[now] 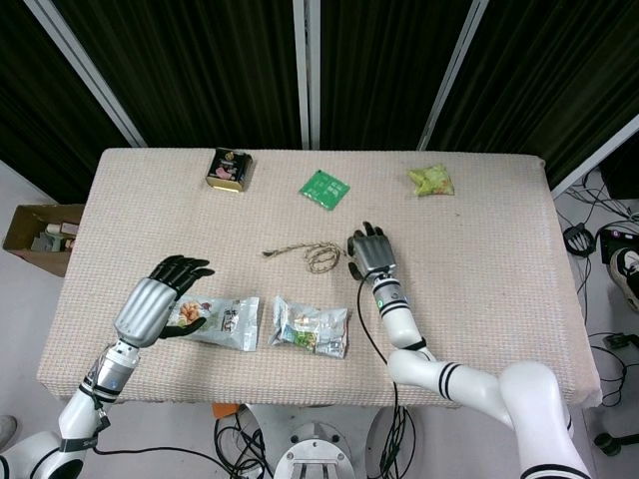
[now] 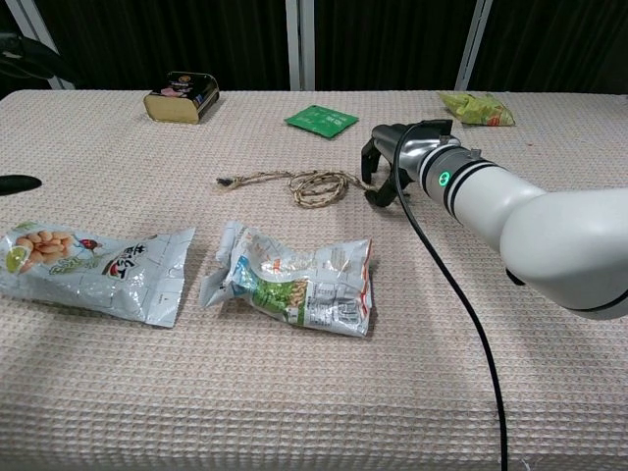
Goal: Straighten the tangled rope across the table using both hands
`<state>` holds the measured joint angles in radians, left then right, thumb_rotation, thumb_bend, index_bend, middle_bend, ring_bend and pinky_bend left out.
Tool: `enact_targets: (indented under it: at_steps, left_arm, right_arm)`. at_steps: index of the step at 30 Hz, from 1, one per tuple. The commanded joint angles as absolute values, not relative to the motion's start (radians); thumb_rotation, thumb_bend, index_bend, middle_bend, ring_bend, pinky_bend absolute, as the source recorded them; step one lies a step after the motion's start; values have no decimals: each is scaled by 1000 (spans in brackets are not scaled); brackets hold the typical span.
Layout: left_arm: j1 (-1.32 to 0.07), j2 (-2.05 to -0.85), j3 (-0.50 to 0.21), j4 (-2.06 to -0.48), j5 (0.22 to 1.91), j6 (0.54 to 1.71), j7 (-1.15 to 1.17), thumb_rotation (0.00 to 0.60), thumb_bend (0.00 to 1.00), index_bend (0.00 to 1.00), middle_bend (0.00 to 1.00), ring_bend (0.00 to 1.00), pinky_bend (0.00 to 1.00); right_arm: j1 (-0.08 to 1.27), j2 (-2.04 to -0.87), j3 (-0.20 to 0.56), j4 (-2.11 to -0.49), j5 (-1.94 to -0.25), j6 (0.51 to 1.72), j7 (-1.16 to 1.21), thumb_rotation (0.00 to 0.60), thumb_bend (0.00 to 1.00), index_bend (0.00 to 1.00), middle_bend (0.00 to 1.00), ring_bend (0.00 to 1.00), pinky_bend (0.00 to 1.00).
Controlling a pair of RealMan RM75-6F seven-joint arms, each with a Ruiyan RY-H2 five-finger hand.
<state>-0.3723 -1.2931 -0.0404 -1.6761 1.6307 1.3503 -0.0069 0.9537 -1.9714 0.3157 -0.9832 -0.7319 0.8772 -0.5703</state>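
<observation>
A thin brown rope [image 1: 318,256] lies mid-table, a straight tail running left and a tangled coil [image 2: 316,186] at its right. My right hand [image 1: 369,254] rests at the coil's right side with its fingers over the rope's right end [image 2: 365,188], which passes under the hand [image 2: 392,162]. The fingers are apart and I see no grip. My left hand [image 1: 160,299] hangs open above the left snack bag, well away from the rope. Only its dark fingers and thumb tip show in the chest view.
Two snack bags [image 1: 222,321] [image 1: 312,326] lie in front of the rope. Along the far edge sit a tin [image 1: 228,168], a green packet [image 1: 324,189] and a yellow-green bag [image 1: 431,180]. A cardboard box [image 1: 40,235] stands on the floor at left.
</observation>
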Motion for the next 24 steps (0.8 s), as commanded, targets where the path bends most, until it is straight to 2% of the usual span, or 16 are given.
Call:
enact_targets:
  at_steps: [1,8,18,24]
  left_arm:
    - [-372,-1294,-40,-1674,1631,1351,-8,600,197,237,184,154,152]
    - [-374,-1298,-39,-1671,1631,1350,-11,600,197,237,184,154,152]
    - [-375,-1301,-39,-1666,1625,1347,-8,600,197,237,184,154,152]
    - [-390,-1293,-55,-1671,1607,1328,-7,600,197,243,184,154,152]
  right_arm:
    - [951,-1976,319,-976,-740,881,-561,600,375,510,297,60,211]
    - [945,-1979,325,-962,-748,884,-558,600,378,534,304,60,211]
    - [938,-1991,330,-931,-773,888,-544,600,430,625,335,75,210]
    - [917,-1940,310,-990,-829,932,-559,600,445,639,342,75,210]
